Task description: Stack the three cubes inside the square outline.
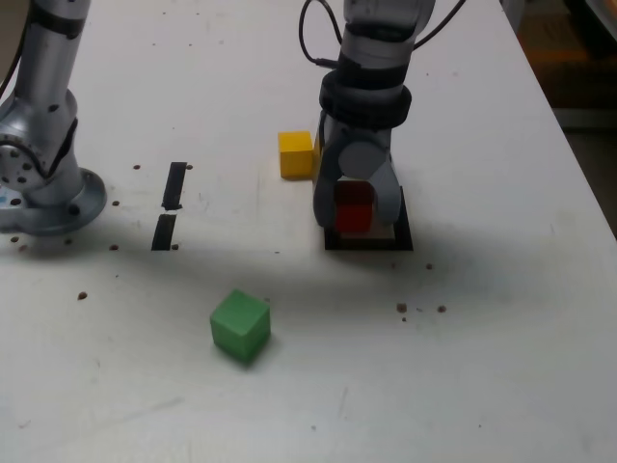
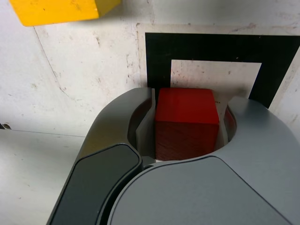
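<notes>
My gripper (image 1: 355, 218) points down over the square outline (image 1: 371, 245), partly open around the red cube (image 1: 354, 206). In the wrist view the red cube (image 2: 186, 117) sits between the grey fingers (image 2: 117, 126), over the white inside of the black tape outline (image 2: 211, 47). I cannot tell whether the cube touches the table. The yellow cube (image 1: 296, 154) rests just beyond the outline, towards the exterior view's left, and its edge shows in the wrist view (image 2: 61, 10). The green cube (image 1: 240, 326) lies alone near the front, left of the outline.
The arm's silver base (image 1: 43, 193) stands at the exterior view's left. Two short black tape strips (image 1: 174, 185) (image 1: 164, 232) lie between the base and the cubes. The white table's edge (image 1: 578, 164) runs down the exterior view's right. Small dark specks dot the surface.
</notes>
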Controlling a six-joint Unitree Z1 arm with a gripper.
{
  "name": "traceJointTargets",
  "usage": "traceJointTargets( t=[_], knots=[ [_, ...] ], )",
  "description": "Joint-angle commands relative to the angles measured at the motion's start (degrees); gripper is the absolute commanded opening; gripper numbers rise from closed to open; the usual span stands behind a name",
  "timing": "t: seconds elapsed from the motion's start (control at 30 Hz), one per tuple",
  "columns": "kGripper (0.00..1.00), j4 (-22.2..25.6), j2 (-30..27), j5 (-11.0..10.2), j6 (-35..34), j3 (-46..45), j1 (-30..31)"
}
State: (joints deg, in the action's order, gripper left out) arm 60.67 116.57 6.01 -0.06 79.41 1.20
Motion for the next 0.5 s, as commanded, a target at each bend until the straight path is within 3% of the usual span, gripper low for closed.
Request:
traceJointTargets(
  t=[0.0,0.17,0.47],
  knots=[
    [0.63,-0.20,0.20,0.43,0.56,-0.23,0.03],
    [0.80,-1.22,0.16,1.45,3.33,-0.44,0.03],
    [0.89,-1.93,-0.41,1.32,5.35,-0.40,0.03]
  ],
)
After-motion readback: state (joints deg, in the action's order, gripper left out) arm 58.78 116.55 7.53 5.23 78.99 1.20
